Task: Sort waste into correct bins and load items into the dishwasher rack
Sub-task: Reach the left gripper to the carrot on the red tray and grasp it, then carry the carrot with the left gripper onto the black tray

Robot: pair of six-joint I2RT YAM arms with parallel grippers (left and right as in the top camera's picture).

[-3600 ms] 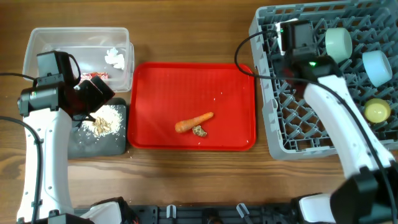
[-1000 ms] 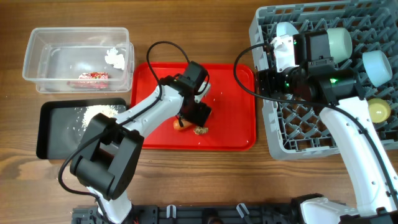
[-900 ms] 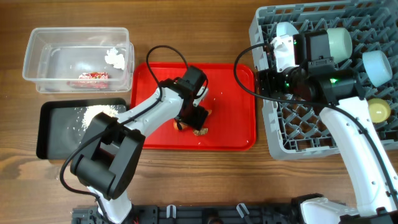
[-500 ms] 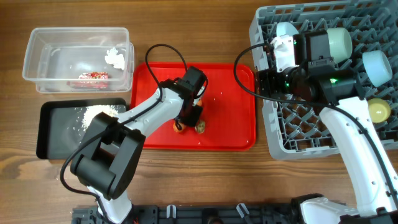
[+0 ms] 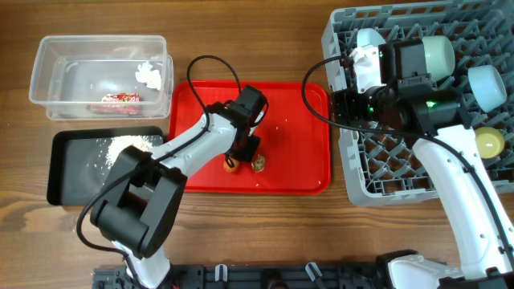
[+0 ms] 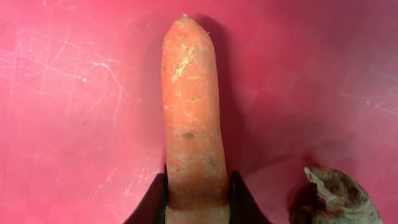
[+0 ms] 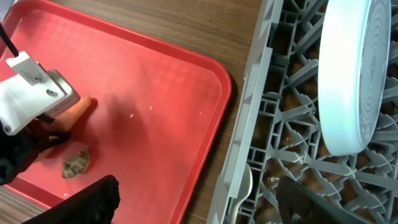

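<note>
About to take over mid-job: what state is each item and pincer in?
carrot: clamped in left pincer
left pincer: shut on carrot
right pincer: open, empty
scrap: loose on red tray
wrapper: in tub
tissue: in tub
crumbs: in black tray
cup: in rack
bowls: all three in rack

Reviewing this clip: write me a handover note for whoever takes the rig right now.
Left pincer shut on the carrot over the red tray. Right pincer open, empty, by the rack edge.
Done: wrapper and tissue in clear tub; crumbs in black tray; three bowls, yellow cup in rack.
Left: bin the carrot and the brown scrap beside it.
</note>
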